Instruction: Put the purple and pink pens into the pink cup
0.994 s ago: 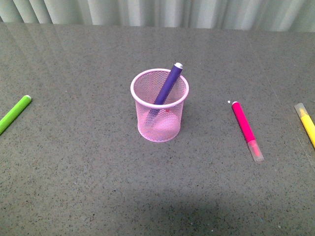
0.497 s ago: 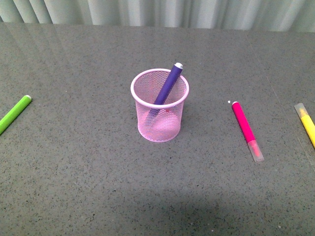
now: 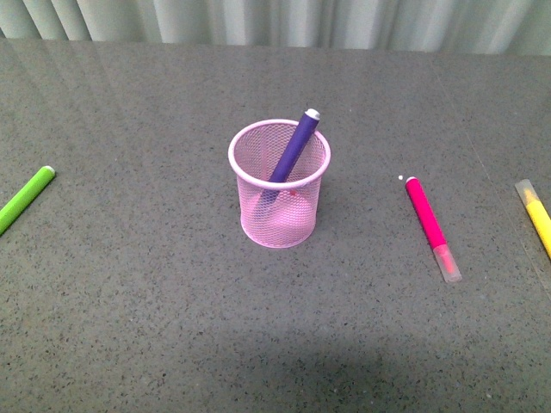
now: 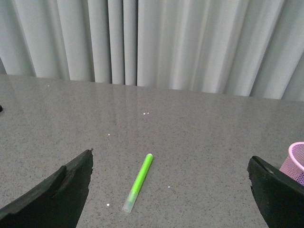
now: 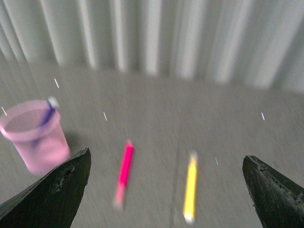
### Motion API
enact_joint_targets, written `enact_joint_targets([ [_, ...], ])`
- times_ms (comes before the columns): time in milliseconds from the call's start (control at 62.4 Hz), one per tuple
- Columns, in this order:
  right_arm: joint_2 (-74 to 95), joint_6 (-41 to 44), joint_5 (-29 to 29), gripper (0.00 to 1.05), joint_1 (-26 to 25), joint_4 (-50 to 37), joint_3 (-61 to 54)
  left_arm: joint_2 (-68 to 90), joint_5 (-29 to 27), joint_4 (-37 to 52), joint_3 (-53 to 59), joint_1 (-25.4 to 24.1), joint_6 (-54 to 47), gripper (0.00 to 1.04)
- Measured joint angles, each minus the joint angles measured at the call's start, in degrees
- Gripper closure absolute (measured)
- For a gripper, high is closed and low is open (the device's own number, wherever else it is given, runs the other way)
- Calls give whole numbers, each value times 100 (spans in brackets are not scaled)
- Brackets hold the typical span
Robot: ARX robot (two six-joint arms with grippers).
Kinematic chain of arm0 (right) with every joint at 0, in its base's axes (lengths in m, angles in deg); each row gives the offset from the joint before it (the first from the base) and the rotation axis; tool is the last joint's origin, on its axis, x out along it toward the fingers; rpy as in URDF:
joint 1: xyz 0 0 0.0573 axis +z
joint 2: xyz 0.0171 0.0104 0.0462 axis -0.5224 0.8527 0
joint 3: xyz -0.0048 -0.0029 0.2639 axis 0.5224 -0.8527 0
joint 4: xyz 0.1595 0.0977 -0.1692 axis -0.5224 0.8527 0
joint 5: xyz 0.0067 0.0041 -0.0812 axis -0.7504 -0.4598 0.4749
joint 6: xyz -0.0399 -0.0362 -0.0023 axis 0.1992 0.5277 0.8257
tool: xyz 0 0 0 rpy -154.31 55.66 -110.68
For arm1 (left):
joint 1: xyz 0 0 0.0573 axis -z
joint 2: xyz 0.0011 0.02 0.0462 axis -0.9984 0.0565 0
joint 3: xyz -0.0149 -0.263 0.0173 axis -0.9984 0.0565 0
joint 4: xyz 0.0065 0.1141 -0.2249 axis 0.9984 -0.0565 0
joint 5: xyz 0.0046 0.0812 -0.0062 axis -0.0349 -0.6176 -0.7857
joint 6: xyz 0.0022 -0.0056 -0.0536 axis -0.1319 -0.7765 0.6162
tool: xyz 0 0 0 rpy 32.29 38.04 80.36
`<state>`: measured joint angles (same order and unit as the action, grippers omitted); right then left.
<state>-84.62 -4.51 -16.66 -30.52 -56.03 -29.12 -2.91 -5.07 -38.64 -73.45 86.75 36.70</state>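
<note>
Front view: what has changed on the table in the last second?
Nothing visibly changed. The dark purple marker still leans inside the light pink wire-mesh cup. The hot-pink marker lies flat on the grey table to its right. The lime-green marker and the yellow marker stay at the picture's edges.

Your bench [image 3: 155, 301]: dark grey, fine pale speckle.
Pink cup [image 3: 279, 185]: light pink wire mesh, solid pink rim.
Purple pen [image 3: 293, 148]: dark purple barrel, pale grey end.
Pink pen [image 3: 428, 217]: hot-pink barrel, clear cap tinted pink.
Green marker [image 3: 26, 198]: lime green, white tip.
Yellow marker [image 3: 540, 219]: bright yellow, clear cap.
Curtain [image 3: 258, 21] you face: pale grey-white, vertical fold stripes.
Left claw [image 4: 170, 156], right claw [image 5: 166, 154]: black.
</note>
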Motion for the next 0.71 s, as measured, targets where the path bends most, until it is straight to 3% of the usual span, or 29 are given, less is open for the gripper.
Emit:
enact_joint_targets([
  [64, 1163, 455, 74, 7, 103, 426, 505, 0, 0, 0, 0, 0, 2, 8],
  [273, 4863, 1659, -326, 7, 391, -1180, 1851, 0, 2, 0, 0, 0, 0, 8],
  [513, 7410, 1862, -286, 7, 503, -1825, 2830, 0, 2, 0, 0, 0, 0, 8],
  [706, 8618, 1517, -129, 7, 551, -1692, 3689, 0, 0, 0, 0, 0, 0, 8],
])
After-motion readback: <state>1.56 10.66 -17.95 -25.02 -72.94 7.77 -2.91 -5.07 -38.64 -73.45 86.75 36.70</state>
